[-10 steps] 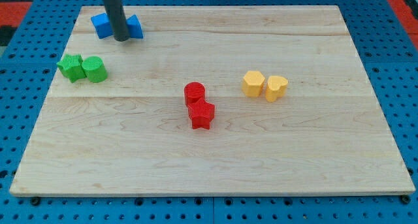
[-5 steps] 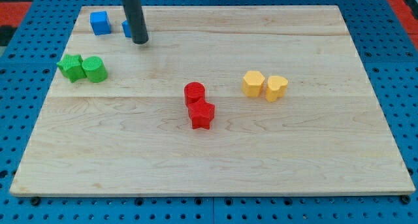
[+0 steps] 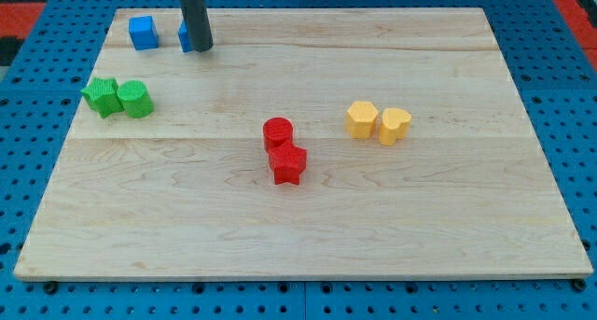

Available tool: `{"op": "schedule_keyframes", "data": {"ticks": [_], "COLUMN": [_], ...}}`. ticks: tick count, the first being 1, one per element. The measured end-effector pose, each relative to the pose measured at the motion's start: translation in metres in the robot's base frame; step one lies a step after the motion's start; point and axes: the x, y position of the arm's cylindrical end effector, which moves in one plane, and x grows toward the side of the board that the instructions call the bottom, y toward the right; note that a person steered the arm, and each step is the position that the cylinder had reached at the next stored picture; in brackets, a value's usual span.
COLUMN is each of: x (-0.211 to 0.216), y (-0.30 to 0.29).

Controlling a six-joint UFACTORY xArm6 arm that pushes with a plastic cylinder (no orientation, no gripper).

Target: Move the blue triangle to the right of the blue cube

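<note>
Nearest the view's bottom lies the bare front of the wooden board [image 3: 280,236], set on a blue pegboard surface [image 3: 578,124]; the first blocks going up the view are the red pair near the board's middle, a red star-like block [image 3: 288,164] with a red cylinder [image 3: 277,132] touching it just above and slightly to the view's left; to the view's right of these, well apart from them, sit two yellow blocks side by side and touching, a yellow hexagonal block [image 3: 361,118] and a yellow heart-shaped block [image 3: 395,125]; over at the view's left edge of the board, at about the same depth or a little farther, stand a green star-like block [image 3: 101,95] and a green cylinder [image 3: 134,98], touching each other; farthest, along the view's top left of the board, is the blue cube [image 3: 143,32], and near it to the view's right, with a strip of bare wood between them, is the blue triangle [image 3: 185,36], of which only a narrow blue sliver shows because the dark rod stands in front of it; my tip [image 3: 201,48] rests on the board right against that triangle on its right and lower side, well apart from every other block; the rod is a plain pushing stick with nothing to open or close and has hold of nothing.
</note>
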Motion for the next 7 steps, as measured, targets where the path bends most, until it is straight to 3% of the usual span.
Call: {"op": "schedule_keyframes", "data": {"ticks": [2,4,7], "x": [0.001,0.001,-0.001], "y": [-0.056,-0.012,-0.026]}}
